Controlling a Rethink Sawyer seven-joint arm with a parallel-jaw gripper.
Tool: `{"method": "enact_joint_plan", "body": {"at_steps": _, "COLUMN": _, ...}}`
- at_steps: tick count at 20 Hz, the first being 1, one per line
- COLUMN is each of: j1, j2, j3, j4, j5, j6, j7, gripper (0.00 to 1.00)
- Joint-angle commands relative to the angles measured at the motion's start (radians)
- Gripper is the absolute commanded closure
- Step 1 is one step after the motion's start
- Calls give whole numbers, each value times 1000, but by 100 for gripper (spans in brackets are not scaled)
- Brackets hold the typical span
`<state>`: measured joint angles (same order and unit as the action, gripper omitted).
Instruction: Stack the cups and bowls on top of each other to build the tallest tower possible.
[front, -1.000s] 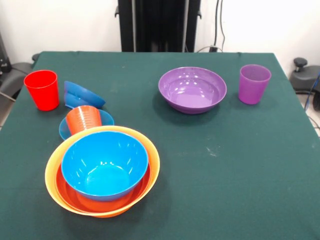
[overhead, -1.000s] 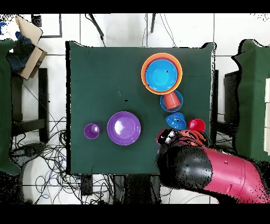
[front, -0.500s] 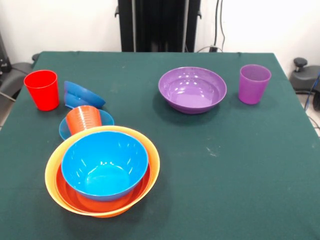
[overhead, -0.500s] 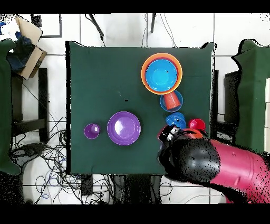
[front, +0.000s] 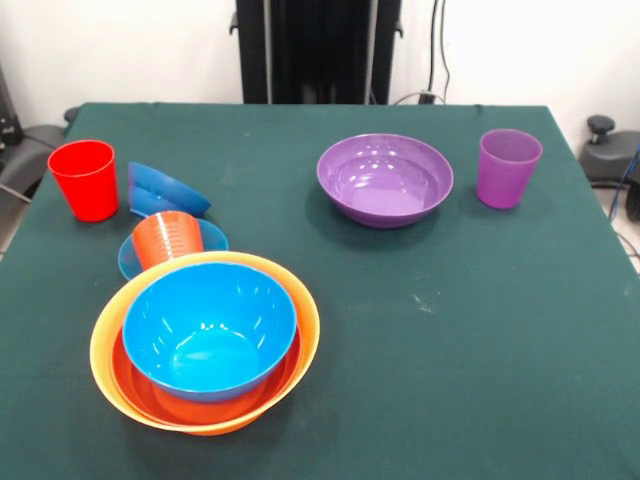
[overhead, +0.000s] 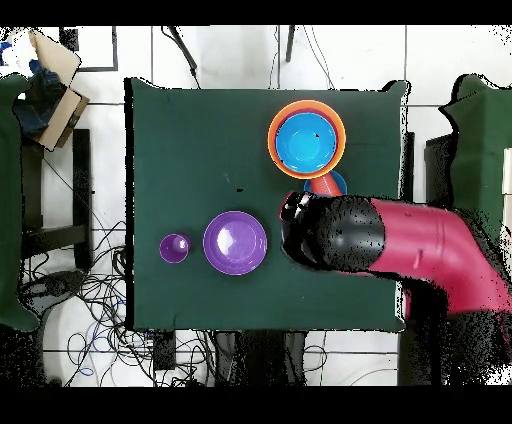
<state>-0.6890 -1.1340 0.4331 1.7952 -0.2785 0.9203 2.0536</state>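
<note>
Arm (overhead: 400, 245) swung over table; claw state unclear; tower (front: 205, 340) nearby.

Nested bowls (front: 205, 340), scattered cups (front: 84, 179)

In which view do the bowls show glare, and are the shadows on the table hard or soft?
Front view: small white highlights sit inside the large light blue bowl and the purple bowl; shadows beside the bowls and the purple cup are faint and soft-edged. Overhead view: the same bowls look nearly flat, with a bright white glare patch in the purple one, and the red and black arm hides the cups beneath it.
</note>
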Motion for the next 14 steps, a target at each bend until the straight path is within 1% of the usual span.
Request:
{"method": "enact_joint_plan", "body": {"at_steps": 1, "j1": 87, "j2": 255, "j3": -5, "j4": -212, "j5": -129, "j6": 27, "j7": 15, "gripper": 100}}
{"method": "enact_joint_plan", "body": {"at_steps": 3, "j1": 108, "j2": 318, "j3": -12, "j4": -286, "j5": -134, "j6": 45, "j7": 21, "gripper": 100}}
{"method": "enact_joint_plan", "body": {"at_steps": 7, "j1": 137, "j2": 382, "j3": -23, "j4": -375, "j5": -138, "j6": 87, "j7": 19, "gripper": 100}}
{"method": "enact_joint_plan", "body": {"at_steps": 10, "j1": 156, "j2": 417, "j3": -37, "j4": -410, "j5": -144, "j6": 81, "j7": 24, "gripper": 100}}
{"method": "enact_joint_plan", "body": {"at_steps": 14, "j1": 167, "j2": 468, "j3": -57, "j4": -414, "j5": -165, "j6": 14, "j7": 20, "gripper": 100}}
